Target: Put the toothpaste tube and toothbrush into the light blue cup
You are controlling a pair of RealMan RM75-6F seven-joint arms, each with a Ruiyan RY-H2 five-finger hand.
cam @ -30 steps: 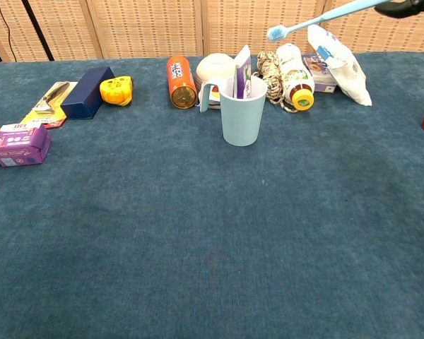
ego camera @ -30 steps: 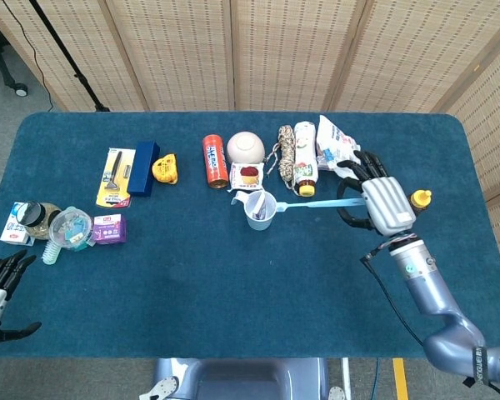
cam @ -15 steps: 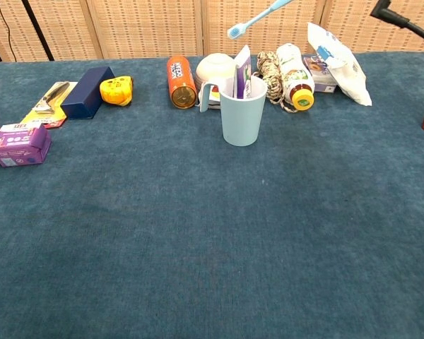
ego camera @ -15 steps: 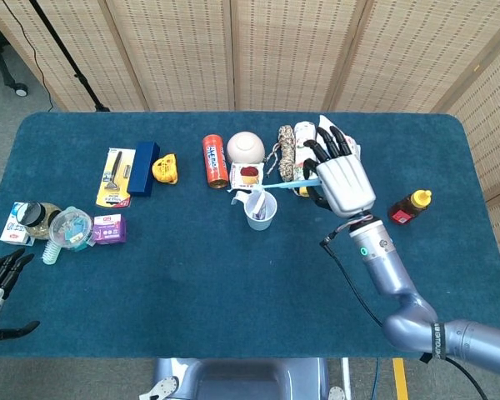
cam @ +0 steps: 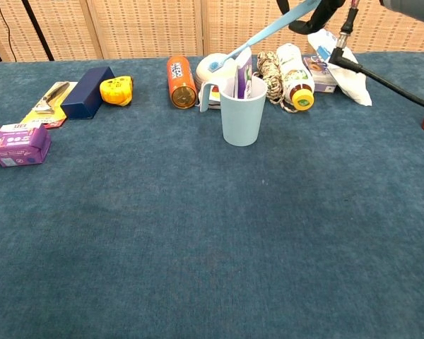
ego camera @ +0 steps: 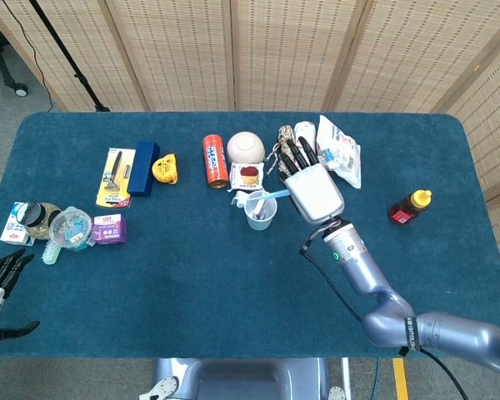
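The light blue cup (ego camera: 261,212) (cam: 242,111) stands upright at mid-table, with the purple-and-white toothpaste tube (cam: 243,71) sticking up out of it. My right hand (ego camera: 313,185) (cam: 316,10) hovers just right of the cup and grips the light blue toothbrush (cam: 263,34) (ego camera: 279,194) by its handle. The brush slants down to the left, its head close above the cup's left rim and handle; whether it is inside the cup I cannot tell. My left hand (ego camera: 0,286) hovers over the table's near left corner, holding nothing, fingers apart.
Behind the cup lie an orange can (ego camera: 214,161), a white bowl (ego camera: 246,147), a rope coil (cam: 271,68), a bottle (cam: 295,70) and a white packet (ego camera: 340,150). A brown sauce bottle (ego camera: 408,207) stands to the right. Boxes and jars (ego camera: 108,227) sit far left.
My right hand has swept left from near the sauce bottle to beside the cup, carrying the toothbrush. The brush has tipped down until its head is at the cup's rim. The left hand stayed put.
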